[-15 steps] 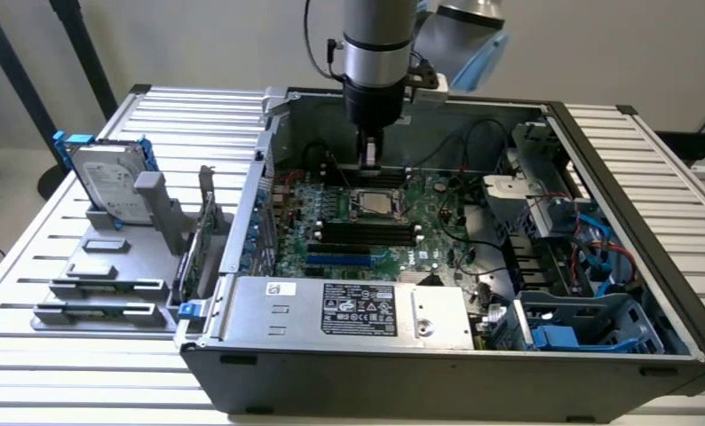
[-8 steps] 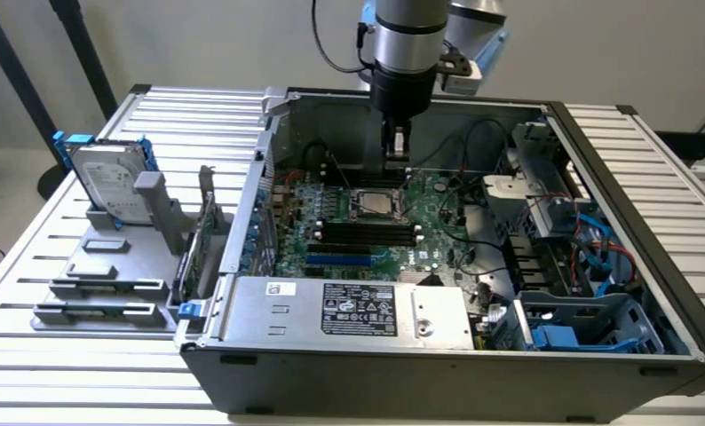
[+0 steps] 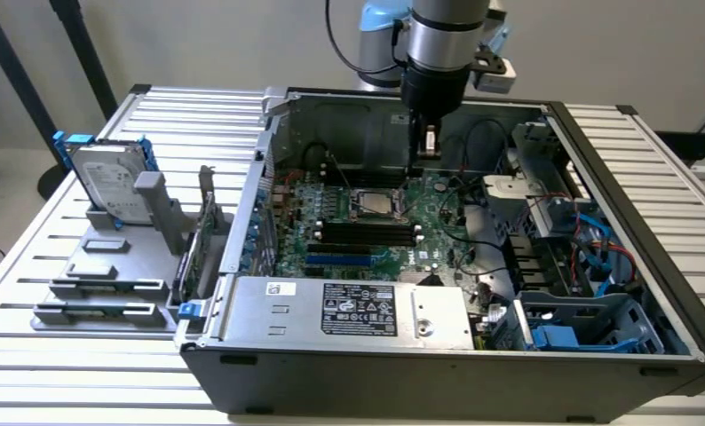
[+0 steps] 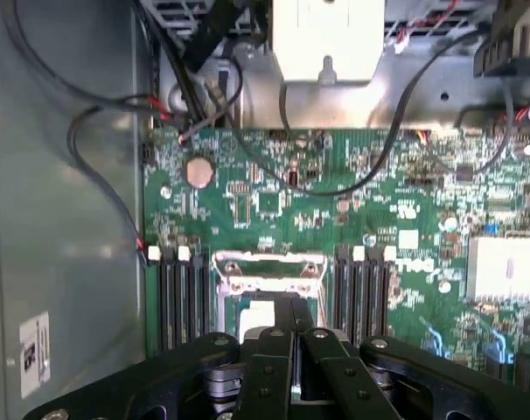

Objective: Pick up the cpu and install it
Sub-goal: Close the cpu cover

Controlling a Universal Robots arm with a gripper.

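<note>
Cpu [image 3: 376, 206], a dull silver-grey square, lies flat in the socket [image 4: 267, 262] near the motherboard's [image 3: 433, 253] middle, with black memory slots [image 3: 365, 233] just beside it. Gripper [image 3: 427, 160] hangs above its far edge, jaws pressed together on nothing; computer case [image 3: 447, 382] walls ring the board.

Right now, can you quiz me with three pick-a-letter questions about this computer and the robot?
1. Where is the gripper?
A) inside the computer case, above the circuit board
B) outside the case
C) underneath the case

2. What colour is the circuit board?
A) red
B) yellow
C) green

3. How are the gripper's fingers?
A) wide open
B) shut
C) bent apart

Answers:
1 A, the arm reaches down into the case.
2 C, green shows all across it.
3 B, the fingers meet with no gap.
</note>
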